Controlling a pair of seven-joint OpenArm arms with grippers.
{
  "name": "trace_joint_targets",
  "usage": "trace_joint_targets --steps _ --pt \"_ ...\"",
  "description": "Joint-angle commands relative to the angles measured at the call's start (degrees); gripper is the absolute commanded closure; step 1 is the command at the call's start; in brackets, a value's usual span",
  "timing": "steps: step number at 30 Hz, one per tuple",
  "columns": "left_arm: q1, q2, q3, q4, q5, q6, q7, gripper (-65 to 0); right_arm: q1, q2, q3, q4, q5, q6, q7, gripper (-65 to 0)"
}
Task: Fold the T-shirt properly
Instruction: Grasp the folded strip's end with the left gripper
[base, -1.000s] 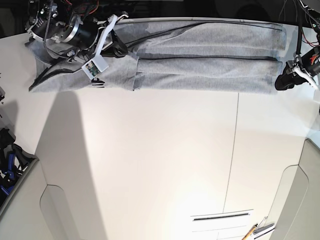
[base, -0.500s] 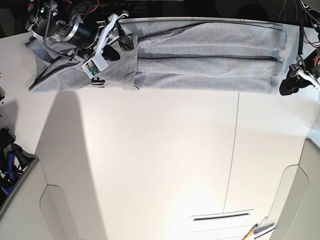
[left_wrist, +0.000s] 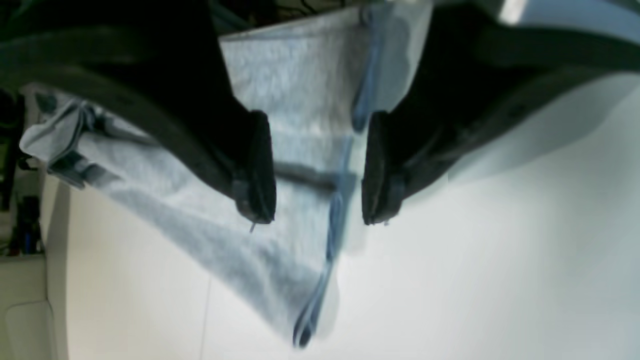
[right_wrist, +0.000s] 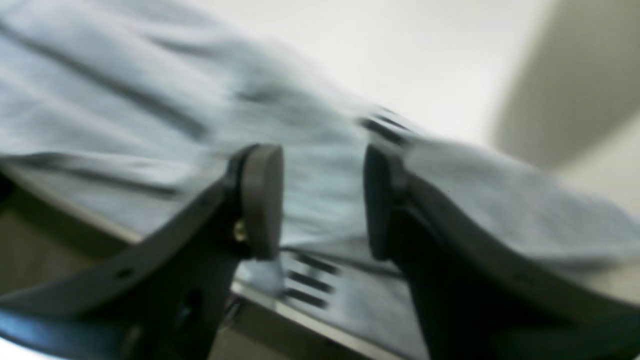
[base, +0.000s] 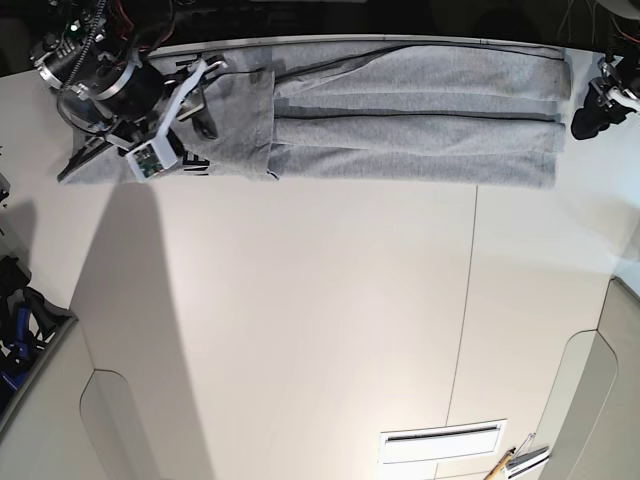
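White bench (base: 300, 330) carrying the T-shirt (base: 420, 130), folded into a long grey band along its far edge. Left end effector (left_wrist: 315, 170): pads apart above the band's end, gripping nothing. Right end effector (right_wrist: 320, 200): pads apart over the lettered end, empty.

T-shirt (right_wrist: 150, 75) motion-blurred in right wrist view, lettering (base: 196, 164) partly hidden

Both grippers are black, with curved arms ending in flat oval pads (right_wrist: 260, 200). The right arm (base: 100, 75) has a silver ringed wrist, coiled black cable, red wires and a white camera block (base: 152, 158) with a green board.
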Motion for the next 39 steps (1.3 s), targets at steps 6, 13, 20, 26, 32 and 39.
trace_joint_targets --steps 6,13,20,26,32,39 --pt "0.2 2.1 -0.3 0.7 4.5 -0.7 -4.4 -31.7 0.1 0.4 10.1 -0.2 -0.2 -0.9 2.5 -26.8" --pt "0.2 3.6 0.2 0.6 7.1 -0.7 -5.9 -31.7 0.1 0.8 17.9 -3.9 5.6 -0.8 3.4 -26.8" --pt "0.2 3.6 7.8 0.6 14.0 -0.7 -11.3 -31.7 1.0 0.8 18.0 -9.4 7.2 -0.8 5.0 -26.7" --pt "0.2 3.7 11.3 0.6 14.8 -0.7 -10.4 -31.6 2.0 0.8 18.0 -10.7 7.3 -0.8 4.7 -26.7" --pt "0.2 3.8 11.3 0.6 13.4 -0.7 -8.0 -26.2 2.0 0.8 18.0 -10.7 7.3 -0.8 4.7 -26.7" --pt "-0.2 3.8 11.1 0.7 7.8 -0.7 -11.3 0.0 2.0 0.8 18.0 -10.7 7.3 -0.8 4.7 -26.7"
